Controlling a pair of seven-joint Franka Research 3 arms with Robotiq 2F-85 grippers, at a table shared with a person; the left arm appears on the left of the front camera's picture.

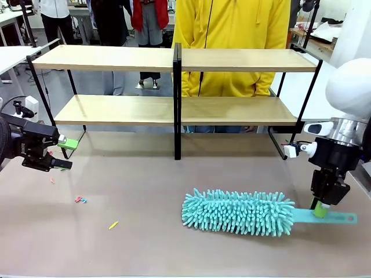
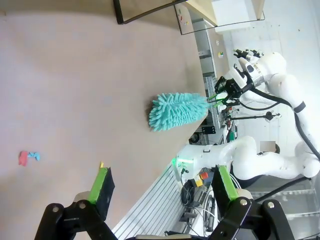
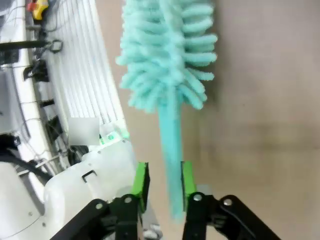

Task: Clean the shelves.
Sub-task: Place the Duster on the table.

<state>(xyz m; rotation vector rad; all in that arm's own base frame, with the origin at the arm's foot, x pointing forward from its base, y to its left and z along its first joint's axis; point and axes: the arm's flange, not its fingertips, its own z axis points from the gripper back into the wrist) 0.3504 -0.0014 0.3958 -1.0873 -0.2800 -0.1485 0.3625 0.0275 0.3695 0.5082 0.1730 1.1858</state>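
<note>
Nearest us, one teal microfibre duster [image 1: 239, 212] lies flat near the tabletop's [image 1: 145, 231] front right edge. Our right hand [image 1: 322, 209] straddles its flat handle, pads just beside it with a sliver of gap — not clamped, we judge. Our left hand [image 1: 62, 154] hovers spread and empty at the left edge. A few small scraps [image 1: 80, 200] dot the front left. Along the far edge stand the shelves [image 1: 174, 84] — two bare tiers, unwiped.

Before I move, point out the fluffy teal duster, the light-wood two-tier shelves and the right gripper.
Fluffy teal duster [image 1: 237, 212]: front view, middle of the head.
Light-wood two-tier shelves [image 1: 116, 58]: front view, top board.
Right gripper [image 3: 162, 180]: right wrist view, between the green pads.
</note>
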